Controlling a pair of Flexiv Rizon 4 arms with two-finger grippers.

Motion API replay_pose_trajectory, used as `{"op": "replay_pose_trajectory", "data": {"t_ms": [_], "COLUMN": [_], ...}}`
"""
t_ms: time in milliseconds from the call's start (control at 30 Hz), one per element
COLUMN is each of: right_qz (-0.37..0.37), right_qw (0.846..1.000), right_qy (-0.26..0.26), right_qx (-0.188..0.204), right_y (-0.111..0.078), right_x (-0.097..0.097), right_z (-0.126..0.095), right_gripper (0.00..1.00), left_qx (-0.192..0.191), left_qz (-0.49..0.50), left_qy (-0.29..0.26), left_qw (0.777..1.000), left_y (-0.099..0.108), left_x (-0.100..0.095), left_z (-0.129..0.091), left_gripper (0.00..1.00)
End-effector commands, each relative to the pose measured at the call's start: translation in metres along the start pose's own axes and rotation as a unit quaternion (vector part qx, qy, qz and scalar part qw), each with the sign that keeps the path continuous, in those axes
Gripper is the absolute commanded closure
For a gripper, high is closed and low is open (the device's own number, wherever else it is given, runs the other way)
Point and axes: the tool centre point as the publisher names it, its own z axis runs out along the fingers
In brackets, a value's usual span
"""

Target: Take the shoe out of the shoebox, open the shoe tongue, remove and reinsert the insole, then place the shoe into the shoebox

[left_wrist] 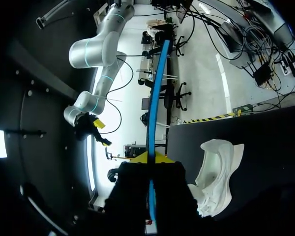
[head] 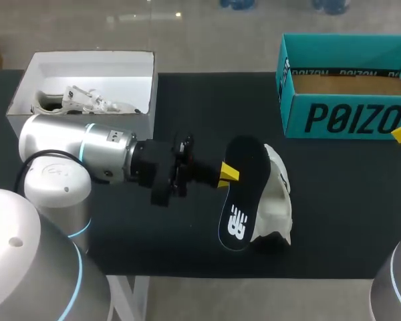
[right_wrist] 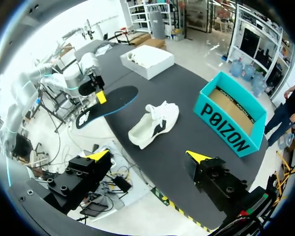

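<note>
Two arms were at work. The left arm (head: pixel 87 150) reached level across the black surface (head: pixel 334 221), and the left jaws were closed on the edge of the one black insole (head: pixel 244 194). They held it in the air close to a white shoe (head: pixel 277 194), which lay near the middle. The right jaws stood wide open, holding nothing. There were two boxes: a teal shoebox (head: pixel 347 117) with big black letters, and a white box (head: pixel 87 63) holding a second shoe (head: pixel 87 100). The insole carried a white logo.
</note>
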Motion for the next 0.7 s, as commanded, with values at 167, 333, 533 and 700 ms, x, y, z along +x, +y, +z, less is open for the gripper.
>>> {"op": "replay_pose_trajectory", "data": {"t_ms": [167,333,533,700], "right_qz": [0.006,0.007,0.006,0.001], "right_qw": [1.0,0.999,0.999,0.999], "right_qy": [0.015,0.027,0.039,0.044], "right_qx": [0.008,0.026,0.025,0.025], "right_y": [-0.001,0.013,0.014,0.016], "right_x": [-0.014,-0.031,-0.048,-0.052], "right_z": [-0.001,0.003,0.006,0.005], "right_gripper": [0.0,0.0,0.0,0.0], "left_qx": [0.001,0.003,0.001,-0.004], "left_qz": [-0.004,-0.009,-0.01,-0.012], "left_qy": [0.0,-0.001,-0.001,0.002], "left_qw": [1.0,1.0,1.0,1.0], "left_y": [-0.003,-0.005,-0.007,-0.006], "left_x": [0.003,0.004,0.004,0.007], "left_z": [0.001,0.002,0.001,-0.001], "left_gripper": [1.0,1.0,1.0,1.0]}}
